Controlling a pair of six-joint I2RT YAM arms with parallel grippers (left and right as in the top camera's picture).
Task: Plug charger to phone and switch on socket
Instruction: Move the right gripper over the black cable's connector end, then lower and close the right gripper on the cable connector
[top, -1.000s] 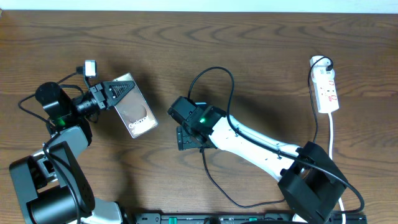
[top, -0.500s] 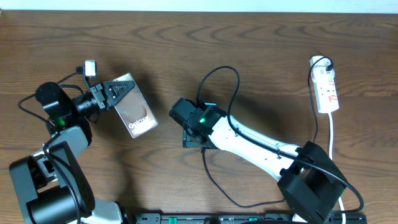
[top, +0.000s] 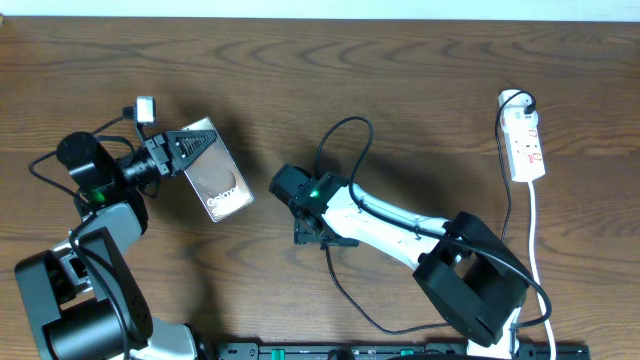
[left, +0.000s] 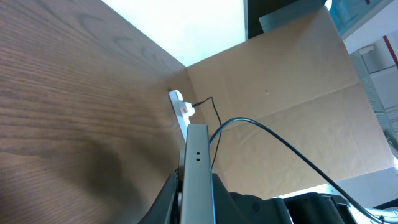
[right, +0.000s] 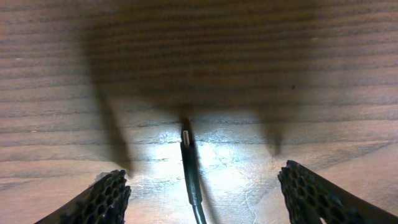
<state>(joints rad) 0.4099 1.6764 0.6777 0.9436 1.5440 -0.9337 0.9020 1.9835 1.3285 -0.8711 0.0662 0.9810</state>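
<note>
- Charger (right: 191, 177): thin black cable ending in a small black plug with a short silvery tip (right: 185, 136).
- Lies flat on the wooden table (right: 280, 74), in a bright patch of light.
- Rests midway between the fingers of the right gripper (right: 202, 174), tip pointing away from the wrist, touching neither finger.
- Seen from overhead, curls in an arc from under that gripper and trails back beneath the arm toward the near table edge.
- Right gripper spread wide, honeycomb-textured black fingers (right: 102, 199) out at either side, pinching nothing.
- Phone (top: 225, 185): flat brownish-grey slab with a large circle mark and white "Galaxy" lettering, well apart from the right gripper, off on the left arm's side.
- Pinched at one end by the left gripper (top: 195, 143), jaws pressed onto it, the rest of the slab reaching out past the fingertips.
- Shown edge-on in the left wrist view, a thin grey edge with two small dots, a finger close on each side.
- Socket (top: 526, 145): small white power strip with red switch marks, far from both grippers, out past the right arm near the table's far right corner.
- Black cable leaving its far end; white cord (top: 535, 230) running toward the near edge.
</note>
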